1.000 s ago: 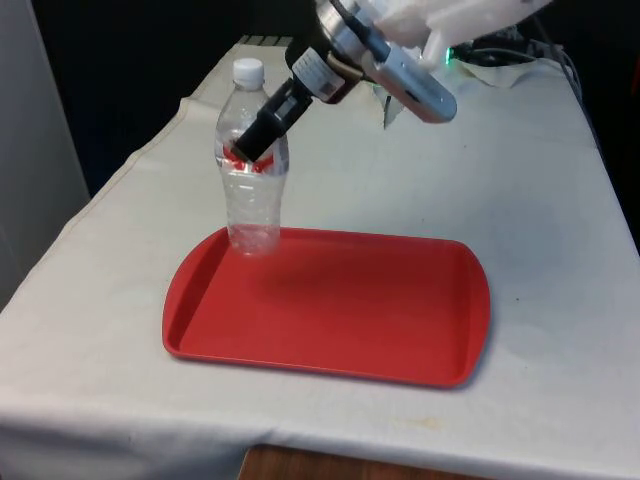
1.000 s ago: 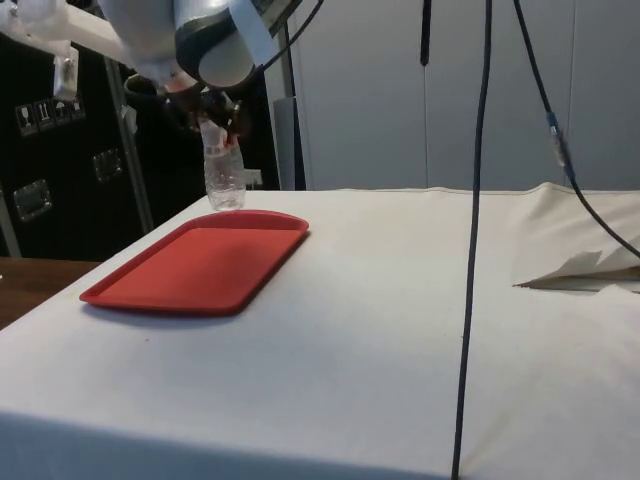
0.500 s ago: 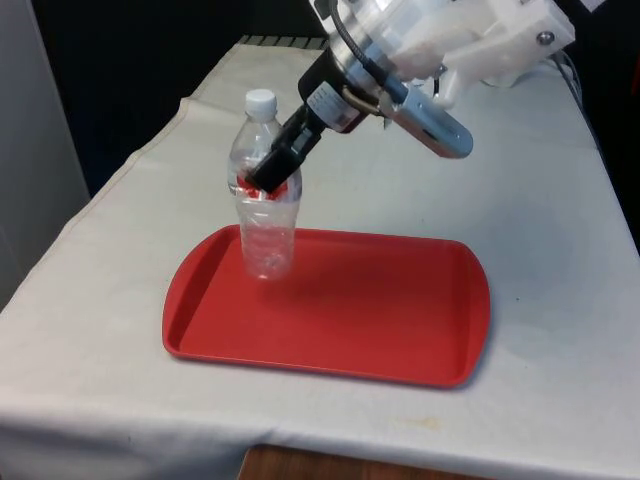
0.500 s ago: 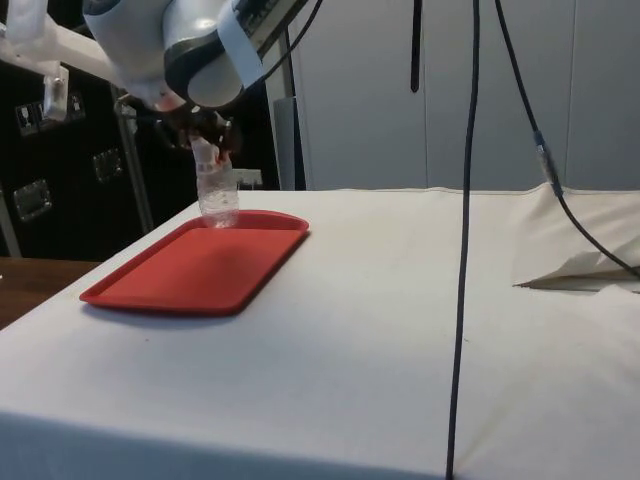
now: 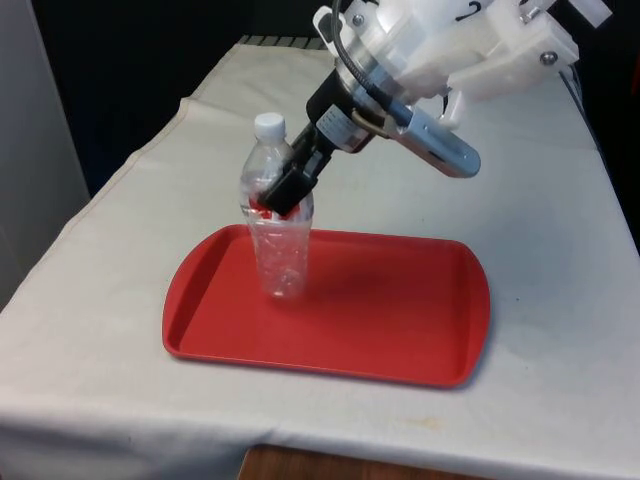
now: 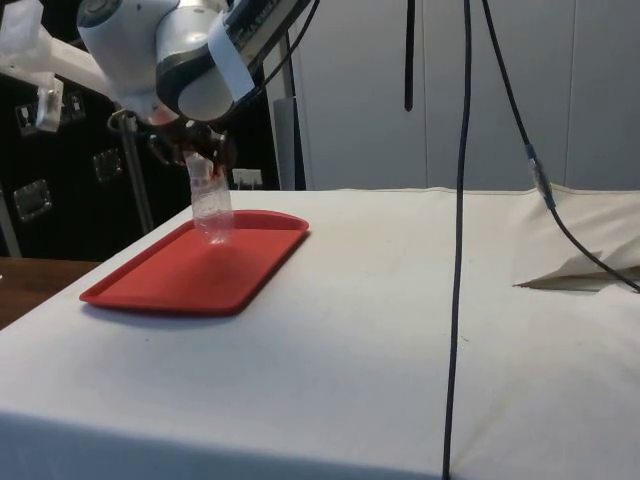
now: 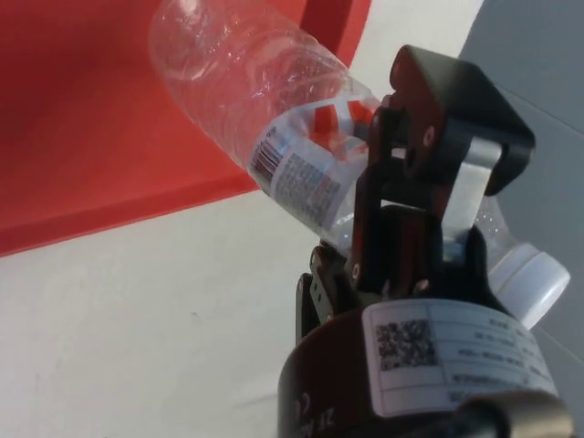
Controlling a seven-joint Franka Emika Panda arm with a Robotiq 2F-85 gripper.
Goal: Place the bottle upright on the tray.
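A clear plastic bottle (image 5: 280, 250) with a white cap and a red-and-white label stands nearly upright over the red tray (image 5: 400, 320), near its far corner on the front view's left. Its base is at or just above the tray floor. My black gripper (image 5: 280, 190) is shut on the bottle at the label, below the neck. From the side, the bottle (image 6: 212, 205) hangs over the tray (image 6: 200, 270) under the gripper (image 6: 200, 160). In the wrist view one finger (image 7: 411, 182) crosses the labelled bottle (image 7: 274, 109), with the red tray (image 7: 82, 137) behind it.
White cloth (image 5: 520, 180) covers the table all round the tray. Black cables (image 6: 462, 200) hang in front of the side camera. The cloth is rumpled at the side view's right (image 6: 580, 260).
The gripper has carried the bottle from the tray's far edge inward over the tray and lower, toward the front camera.
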